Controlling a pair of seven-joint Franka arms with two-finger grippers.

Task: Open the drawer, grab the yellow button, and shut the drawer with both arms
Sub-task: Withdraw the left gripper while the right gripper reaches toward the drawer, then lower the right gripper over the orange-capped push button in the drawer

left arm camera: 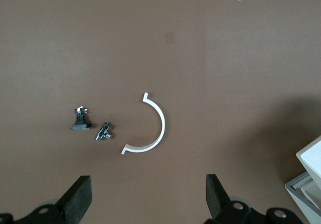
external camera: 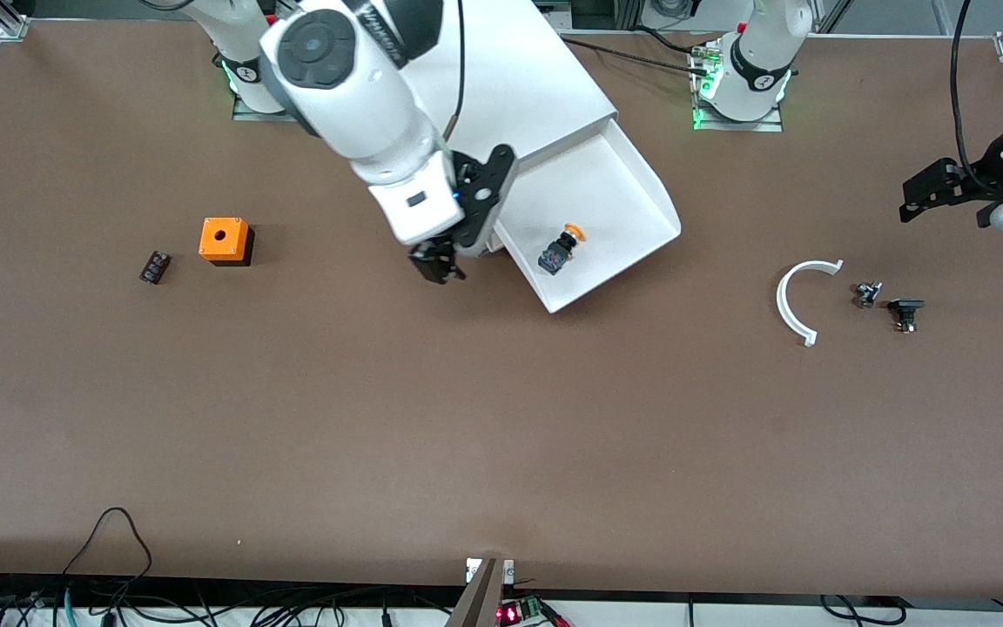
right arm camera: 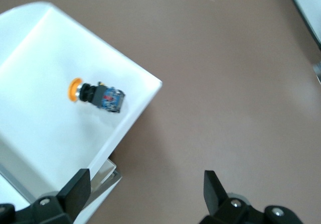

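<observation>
The drawer stands pulled out of the white cabinet. The button lies on its side in the drawer, near the front wall, orange cap toward a side wall. My right gripper is open and empty, high over the table beside the drawer's corner toward the right arm's end. In the right wrist view the button lies in the white drawer, apart from my open right gripper. My left gripper is open and empty over the table at the left arm's end; it also shows in the left wrist view.
An orange cube with a hole and a small black ribbed block lie toward the right arm's end. A white half ring and two small dark parts lie under the left gripper's reach.
</observation>
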